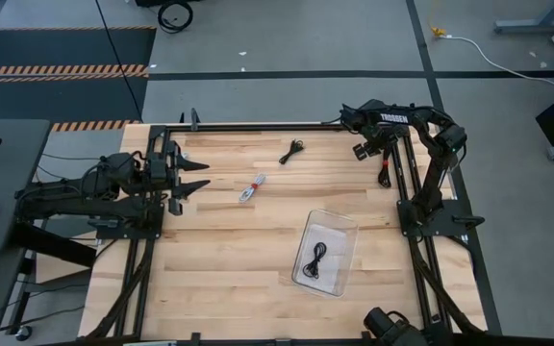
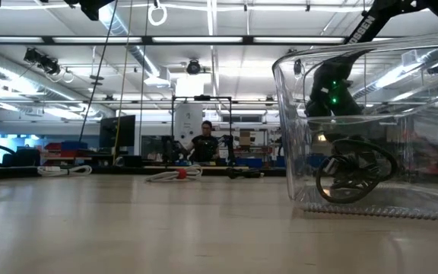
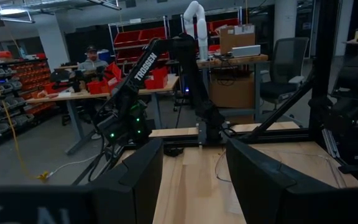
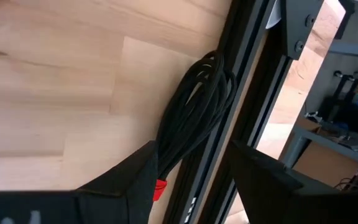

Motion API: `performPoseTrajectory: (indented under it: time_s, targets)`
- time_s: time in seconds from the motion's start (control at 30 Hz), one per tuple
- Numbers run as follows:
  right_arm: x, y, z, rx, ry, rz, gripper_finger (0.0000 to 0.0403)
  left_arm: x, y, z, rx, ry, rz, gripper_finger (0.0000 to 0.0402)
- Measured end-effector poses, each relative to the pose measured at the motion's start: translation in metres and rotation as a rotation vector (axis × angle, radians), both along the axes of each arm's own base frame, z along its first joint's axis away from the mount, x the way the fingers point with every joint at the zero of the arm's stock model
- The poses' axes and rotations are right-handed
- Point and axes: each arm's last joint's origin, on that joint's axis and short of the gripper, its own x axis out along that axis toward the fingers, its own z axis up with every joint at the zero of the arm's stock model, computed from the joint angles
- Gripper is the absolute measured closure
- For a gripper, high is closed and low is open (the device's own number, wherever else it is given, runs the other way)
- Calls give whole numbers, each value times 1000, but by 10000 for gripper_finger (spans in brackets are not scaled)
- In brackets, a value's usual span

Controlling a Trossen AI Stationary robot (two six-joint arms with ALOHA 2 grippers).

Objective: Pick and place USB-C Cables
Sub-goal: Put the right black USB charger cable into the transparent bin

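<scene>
Five small cable bundles on the wooden bench (image 1: 229,259), placed here against the clear bin (image 1: 346,223). Inside the bin, lying on its floor: a black coiled cable (image 1: 315,259), long axis running roughly along the bin's length. Left of the bin and toward the far edge: a white-and-red cable (image 1: 252,187), laid diagonally, one end pointing at the far right corner. Beyond that, near the far rail: a loose black cable (image 1: 291,151), also on a diagonal. Right of the bin, hard against the right-hand frame rail: a black bundle with a red tie (image 4: 194,109), long axis along the rail. Right hand (image 1: 371,146) hovering just above that bundle, fingers (image 4: 129,180) spread wide on either side, gripping nothing. Left hand (image 1: 192,176) resting far left of the bin, fingers set wide apart, empty.
</scene>
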Motion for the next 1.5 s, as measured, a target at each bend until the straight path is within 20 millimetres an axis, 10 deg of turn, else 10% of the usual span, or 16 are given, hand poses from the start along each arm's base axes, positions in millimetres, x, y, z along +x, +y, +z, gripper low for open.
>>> performPoseTrajectory:
  time_s: [0.97,1.5]
  targets:
    - [0,4,-7,23,-31,-9,350,0,0,0,0,0,0,216]
    - [-1,9,-13,26,5,39,272,0,0,0,1,0,0,216]
